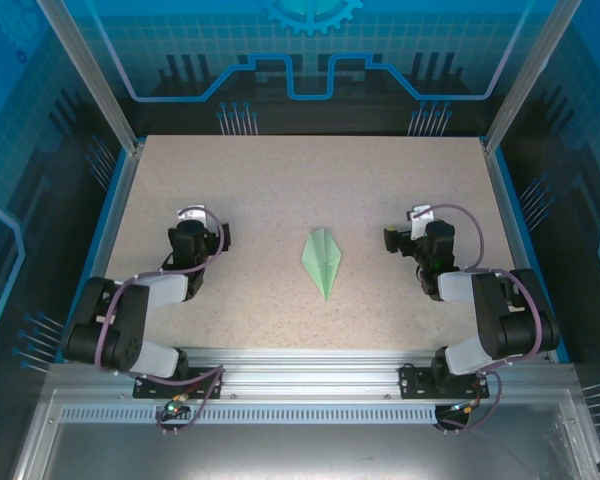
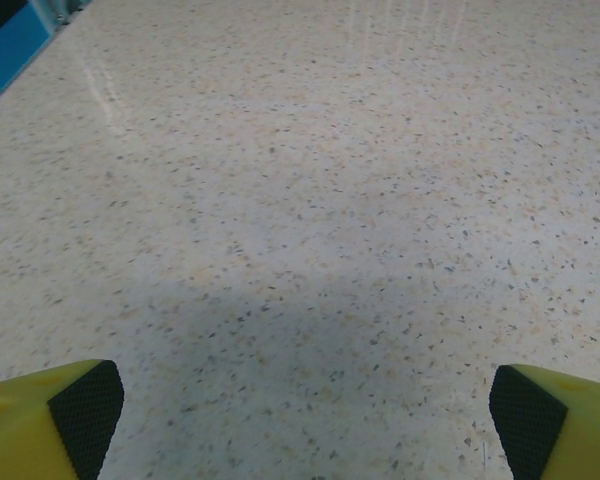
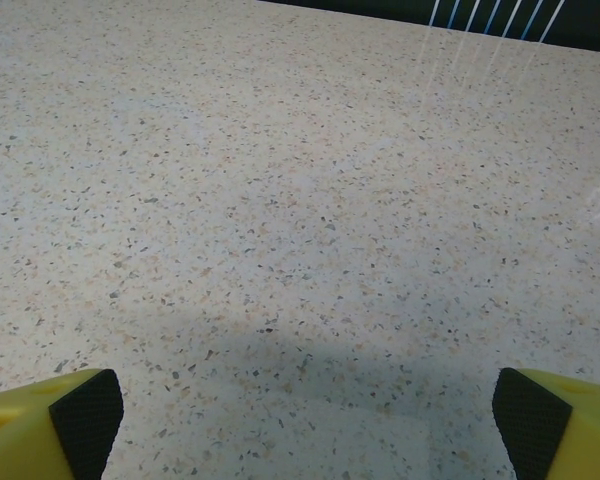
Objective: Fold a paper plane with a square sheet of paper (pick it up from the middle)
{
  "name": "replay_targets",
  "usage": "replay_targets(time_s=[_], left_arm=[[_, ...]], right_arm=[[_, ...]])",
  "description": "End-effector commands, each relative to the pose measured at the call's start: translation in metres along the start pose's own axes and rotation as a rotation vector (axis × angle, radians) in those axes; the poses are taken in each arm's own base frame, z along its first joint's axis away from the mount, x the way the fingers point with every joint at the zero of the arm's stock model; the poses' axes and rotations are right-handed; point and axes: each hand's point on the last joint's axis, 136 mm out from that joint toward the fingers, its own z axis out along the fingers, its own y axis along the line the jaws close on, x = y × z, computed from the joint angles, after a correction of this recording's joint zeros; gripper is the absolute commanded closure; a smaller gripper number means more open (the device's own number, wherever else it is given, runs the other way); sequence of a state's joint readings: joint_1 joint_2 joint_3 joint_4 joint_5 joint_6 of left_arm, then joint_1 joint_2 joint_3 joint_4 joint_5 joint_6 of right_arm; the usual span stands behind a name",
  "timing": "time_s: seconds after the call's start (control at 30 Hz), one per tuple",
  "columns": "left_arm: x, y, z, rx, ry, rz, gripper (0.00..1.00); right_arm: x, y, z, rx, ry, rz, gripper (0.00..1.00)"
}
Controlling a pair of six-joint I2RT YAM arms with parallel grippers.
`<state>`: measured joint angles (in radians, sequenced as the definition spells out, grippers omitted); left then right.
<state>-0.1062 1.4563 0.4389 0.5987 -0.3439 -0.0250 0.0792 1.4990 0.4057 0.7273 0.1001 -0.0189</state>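
Nothing is being held, so the danger is lying in any fresh approach. The pale mint-green folded paper plane [image 1: 323, 262] is lying loose and light on the speckled beige tabletop [image 1: 280, 180]. A finger sweeping in low from either side could be knocking it askew, flattening a wing or springing a fold open.

The left gripper [image 2: 308, 415], with yellow, black-padded fingers, is hanging with its jaws spread wide over bare tabletop, pinching nothing. The right gripper [image 3: 308, 415] is doing the same. One is sitting well to the left of the plane and the other well to its right.

The plane is resting in the middle of the table between them. It is looking like a narrow dart, with its sharp tip pointing toward the near edge, its body broadening toward the far end, and a lengthwise crease running down its centre. Judging by that shape, the folding is appearing finished.
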Motion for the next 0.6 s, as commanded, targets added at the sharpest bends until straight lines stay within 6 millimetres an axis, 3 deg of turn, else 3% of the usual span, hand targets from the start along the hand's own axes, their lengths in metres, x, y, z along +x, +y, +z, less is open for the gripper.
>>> replay_targets(time_s=[0.0, 0.17, 0.57], left_arm=[[-0.025, -0.007, 0.008, 0.072, -0.076, 0.002, 0.02], [-0.012, 0.005, 0.006, 0.099, -0.113, -0.072, 0.01], [-0.014, -0.002, 0.008, 0.132, -0.103, -0.051, 0.02]], right_arm=[[-0.017, -0.005, 0.002, 0.002, -0.053, 0.016, 0.01], [-0.017, -0.005, 0.002, 0.003, -0.053, 0.016, 0.01], [-0.017, -0.004, 0.002, 0.001, -0.053, 0.015, 0.01]])
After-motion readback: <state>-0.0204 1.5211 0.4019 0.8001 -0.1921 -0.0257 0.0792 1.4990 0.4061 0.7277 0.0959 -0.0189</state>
